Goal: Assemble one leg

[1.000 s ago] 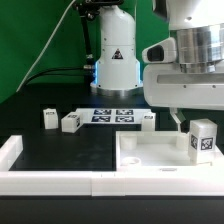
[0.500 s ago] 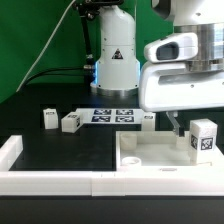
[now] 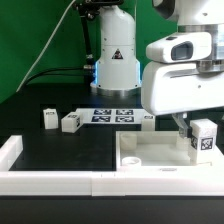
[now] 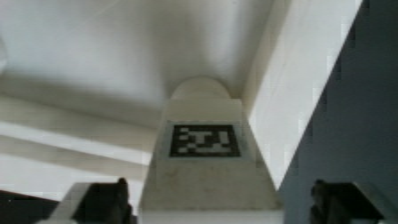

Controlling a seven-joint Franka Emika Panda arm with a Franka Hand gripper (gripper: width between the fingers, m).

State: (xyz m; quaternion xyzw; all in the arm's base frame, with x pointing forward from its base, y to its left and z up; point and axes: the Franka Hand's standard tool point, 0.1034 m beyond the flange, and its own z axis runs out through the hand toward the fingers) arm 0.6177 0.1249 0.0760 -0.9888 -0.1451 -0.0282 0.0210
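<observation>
Just above the exterior view's right side, the robot's white arm (image 3: 185, 75) hung low and pointed straight down over the wide flat white square panel (image 3: 150, 152), which lay on the black worktop (image 3: 60, 150). Its bulky wrist body hid much of what was beneath it in that view. The claw (image 4: 222, 205) reached down around the small white plastic block-like leg (image 3: 203, 140). In the wrist view one dark finger (image 4: 98, 203) showed on either side of the leg (image 4: 210, 150). A narrow gap showed between each finger and the white plastic, so the claw was released and spread, gripping nothing.

The leg stood upright on the panel, close to the panel's edge at the exterior view's right, with its long axis vertical. One black-and-white square marker on its side faced the exterior camera. Another marked face was turned toward the wrist camera, and the post ran lengthwise between the two fingers. Well apart from the leg, the thin flat white marker board (image 3: 113, 115) lay farther back on the worktop.
</observation>
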